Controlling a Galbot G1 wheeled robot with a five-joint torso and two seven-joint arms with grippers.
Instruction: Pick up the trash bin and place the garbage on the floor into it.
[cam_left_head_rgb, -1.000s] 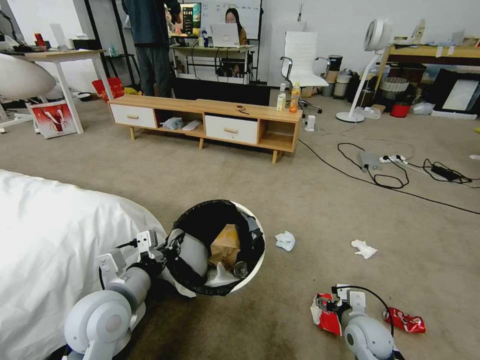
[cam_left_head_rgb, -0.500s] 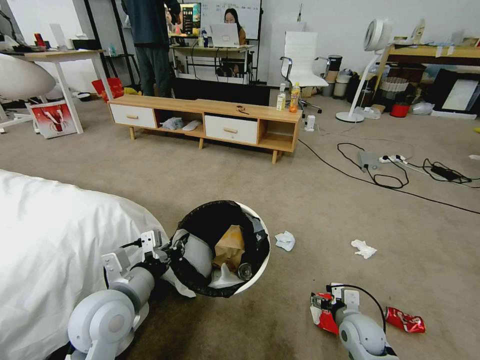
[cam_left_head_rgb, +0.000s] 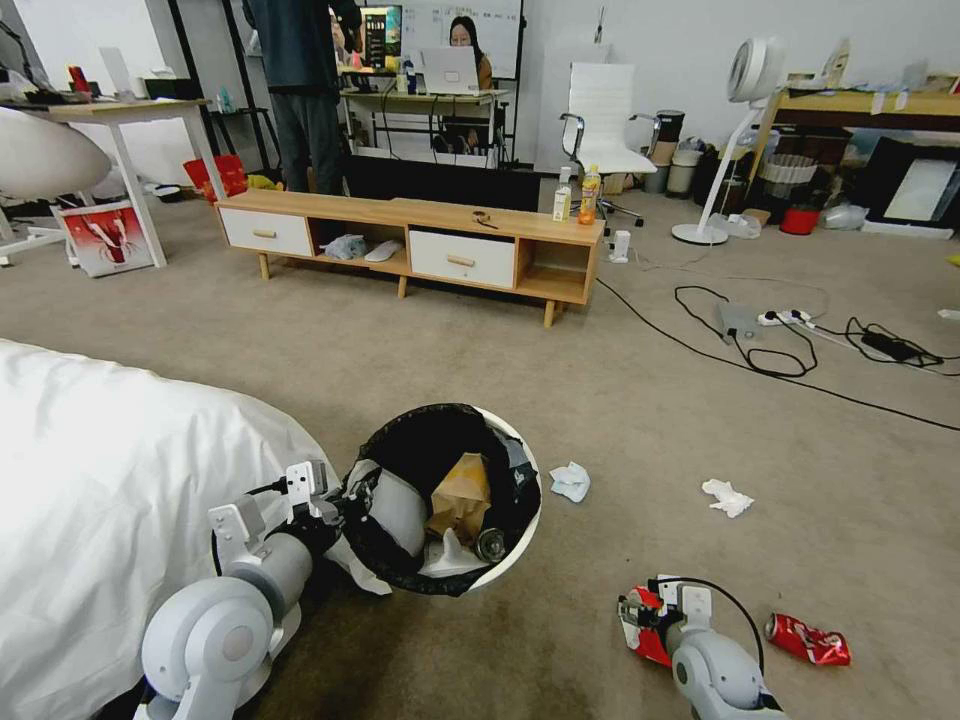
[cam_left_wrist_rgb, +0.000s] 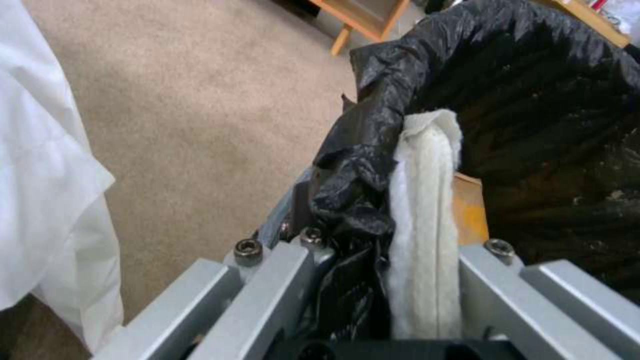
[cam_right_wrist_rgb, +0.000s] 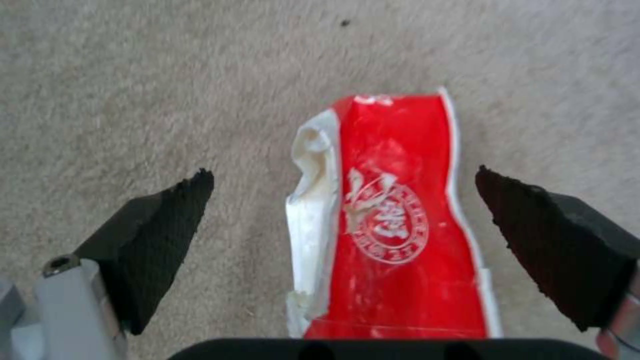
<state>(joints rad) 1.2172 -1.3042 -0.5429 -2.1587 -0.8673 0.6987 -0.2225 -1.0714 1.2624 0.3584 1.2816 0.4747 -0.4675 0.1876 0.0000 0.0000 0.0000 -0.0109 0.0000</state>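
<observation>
Black bag plastic folded over the rim of the trash bin (cam_left_head_rgb: 505, 560) is pinched in the left end effector (cam_left_wrist_rgb: 380, 250) — its fingers are clamped on the bin's near wall, w/ the black liner and a fuzzy white piece squeezed between them in the left wrist view. The bin is held off the floor (cam_left_head_rgb: 620, 400), tilted toward the robot, just beside the white bed sheet (cam_left_head_rgb: 110, 470) on the left. Inside it: a brown paper bag (cam_left_head_rgb: 462, 492), a can end and some white scraps.

The right end effector (cam_right_wrist_rgb: 343, 200) hangs low over the red-white snack wrapper (cam_right_wrist_rgb: 393, 235), fingers spread wide, one black pad on each side of the wrapper and not touching it. The wrapper lies flat on the beige carpet, lengthwise between the pads. In the head view it sits at front right, partly covered by the right arm.

Other garbage on the floor — a crushed red can (cam_left_head_rgb: 808, 640) just right of the wrapper, one crumpled tissue (cam_left_head_rgb: 571, 481) near the bin's far right side, a 2nd tissue (cam_left_head_rgb: 728, 497) further right. Black cables (cam_left_head_rgb: 760, 360) cross the carpet beyond them.
</observation>
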